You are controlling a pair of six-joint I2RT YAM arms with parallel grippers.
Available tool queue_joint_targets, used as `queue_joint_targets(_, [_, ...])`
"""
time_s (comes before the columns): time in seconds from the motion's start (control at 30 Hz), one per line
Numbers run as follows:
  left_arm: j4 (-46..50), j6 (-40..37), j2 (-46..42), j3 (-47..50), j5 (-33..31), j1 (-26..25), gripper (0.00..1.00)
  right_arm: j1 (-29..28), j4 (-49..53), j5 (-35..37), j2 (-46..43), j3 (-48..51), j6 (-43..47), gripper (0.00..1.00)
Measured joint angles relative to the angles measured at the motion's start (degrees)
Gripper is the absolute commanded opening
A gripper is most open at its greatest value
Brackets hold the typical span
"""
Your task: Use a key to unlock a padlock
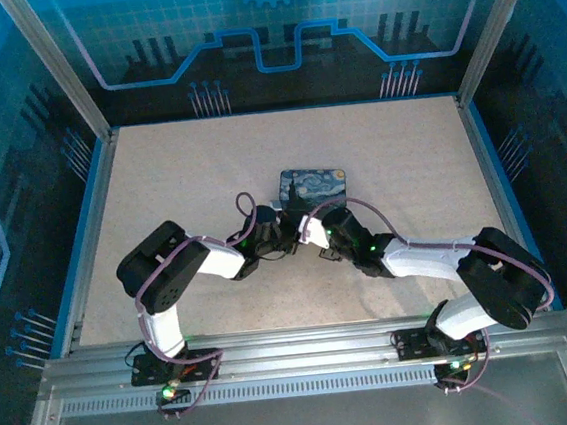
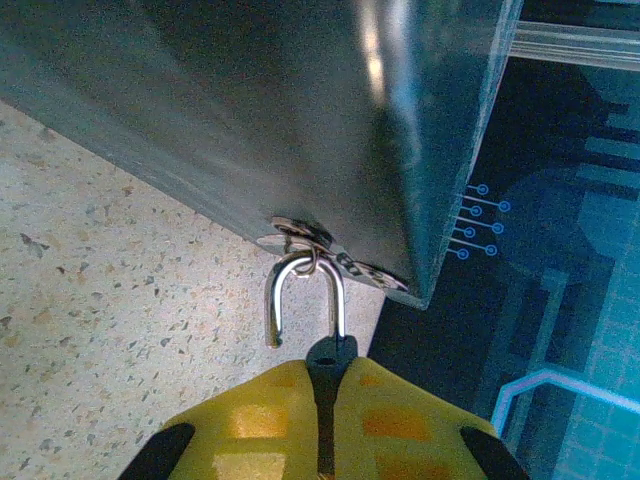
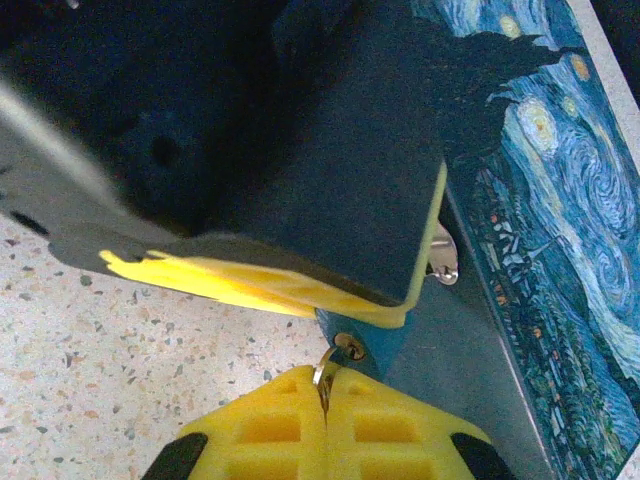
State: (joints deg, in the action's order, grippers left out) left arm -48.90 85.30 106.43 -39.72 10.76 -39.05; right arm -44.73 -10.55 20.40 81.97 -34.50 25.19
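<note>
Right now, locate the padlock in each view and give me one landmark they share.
Top external: too small to tell; look at the near edge of the tin.
Left wrist: padlock at lower centre, shackle hooked to the tin, body pinched in the left gripper.
Right wrist: its blue body at lower centre, above the right gripper pinching the key.
Shared landmark: the tin.

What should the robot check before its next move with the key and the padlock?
1. Left pincer shut on the padlock: ok.
2. Right pincer shut on the key: ok.
3. Key lined up with the keyhole: ok, it points right at it.
4. Key pushed fully in: cannot tell.
5. Shackle hooked through the hasp on the tin: ok.
6. Shackle popped loose from the padlock body: cannot tell; one leg's end looks bare.
</note>
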Motion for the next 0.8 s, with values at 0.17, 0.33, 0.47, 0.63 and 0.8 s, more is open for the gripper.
queue_joint_targets(0.17, [-0.37,0.28,0.00,0.00,-0.02,0.04,0.08,0.00,3.17,0.17,0.00,-1.75,-3.45,0.00])
queue_joint_targets(0.33, [-0.96,0.28,0.00,0.00,-0.39,0.07,0.09,0.04,12.15,0.22,1.40,-7.26,-11.52,0.00])
queue_joint_targets(0.47, [-0.87,0.26,0.00,0.00,-0.44,0.04,0.10,0.07,14.47,-0.48,1.95,-8.48,-19.34,0.00])
queue_joint_targets(0.63, [-0.42,0.09,0.02,0.00,-0.48,0.04,0.15,0.17,11.98,-1.66,1.95,-7.06,-26.08,0.00])
queue_joint_targets(0.8, [-0.22,-0.13,0.13,0.00,-0.68,0.04,0.22,0.79,7.96,-4.26,2.25,-5.51,-30.51,0.00])
